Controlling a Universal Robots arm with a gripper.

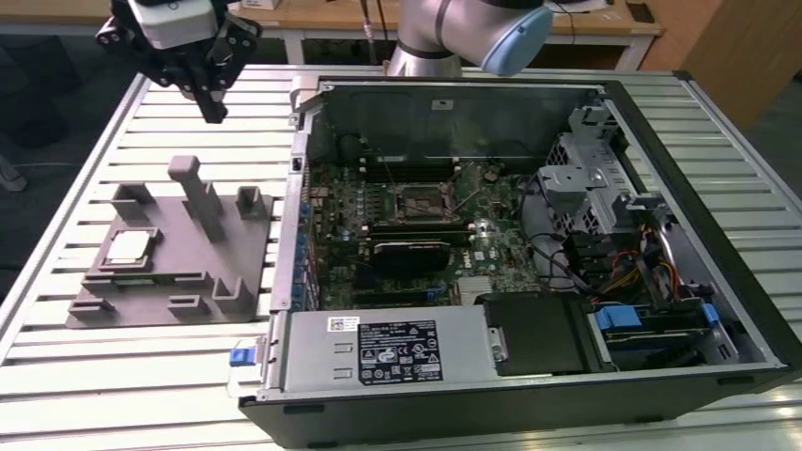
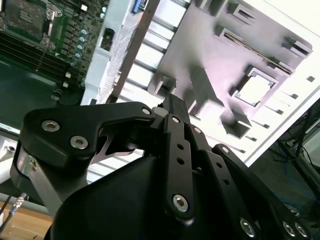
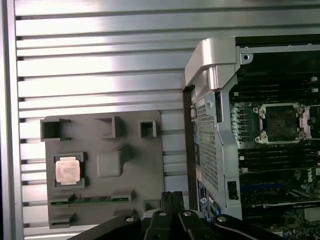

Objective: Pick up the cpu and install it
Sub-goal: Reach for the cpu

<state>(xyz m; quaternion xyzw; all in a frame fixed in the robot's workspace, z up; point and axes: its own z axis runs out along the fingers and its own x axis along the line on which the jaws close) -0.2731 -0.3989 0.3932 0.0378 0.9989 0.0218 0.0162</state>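
Exterior view, closed empty gripper [image 1: 214, 115] above table [image 1: 75, 169], cpu [image 1: 128, 246] in fixture [image 1: 176, 287] beside computer case [image 1: 452, 99]

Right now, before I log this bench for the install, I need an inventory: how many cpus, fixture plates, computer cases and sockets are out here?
cpu: 1
grey fixture plate: 1
open computer case: 1
CPU socket: 1
Total: 4

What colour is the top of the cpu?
The cpu is silvery, best in the first wrist view.
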